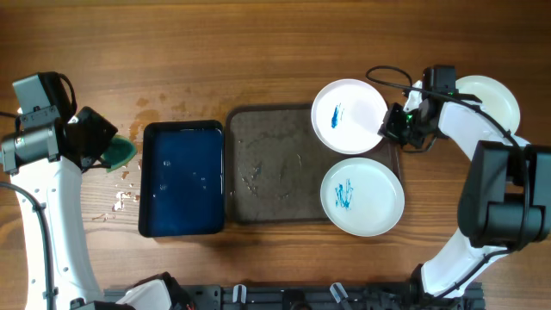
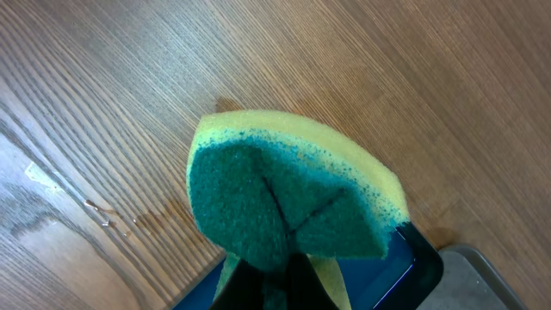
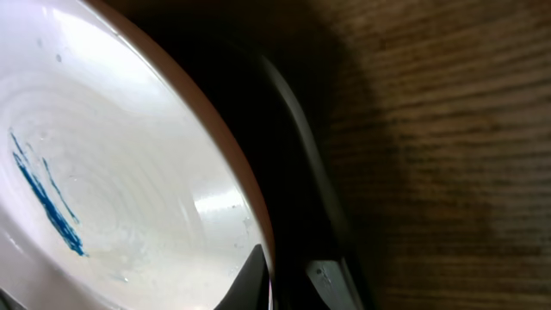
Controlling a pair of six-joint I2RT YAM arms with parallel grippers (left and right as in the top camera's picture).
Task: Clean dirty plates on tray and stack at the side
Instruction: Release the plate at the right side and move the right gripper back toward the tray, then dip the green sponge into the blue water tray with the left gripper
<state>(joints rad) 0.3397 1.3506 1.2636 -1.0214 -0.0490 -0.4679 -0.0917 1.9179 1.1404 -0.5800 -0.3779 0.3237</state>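
Observation:
A white plate [image 1: 349, 116] with a blue scribble is tilted over the far right corner of the dark grey-brown tray [image 1: 275, 164]. My right gripper [image 1: 394, 125] is shut on its right rim; the right wrist view shows the plate [image 3: 112, 172] close up with the fingers [image 3: 288, 280] on either side of its edge. A second blue-marked plate [image 1: 362, 196] lies on the tray's near right corner. A third plate [image 1: 491, 99], with no marks showing, lies on the table at far right, partly under my right arm. My left gripper [image 1: 110, 153] is shut on a green and yellow sponge [image 2: 288, 194], left of the blue tray.
A smaller dark blue tray [image 1: 182, 179] holding water sits left of the grey tray. Water drops and crumbs [image 1: 120, 198] lie on the wood to its left. The blue tray's corner [image 2: 413, 258] shows under the sponge in the left wrist view.

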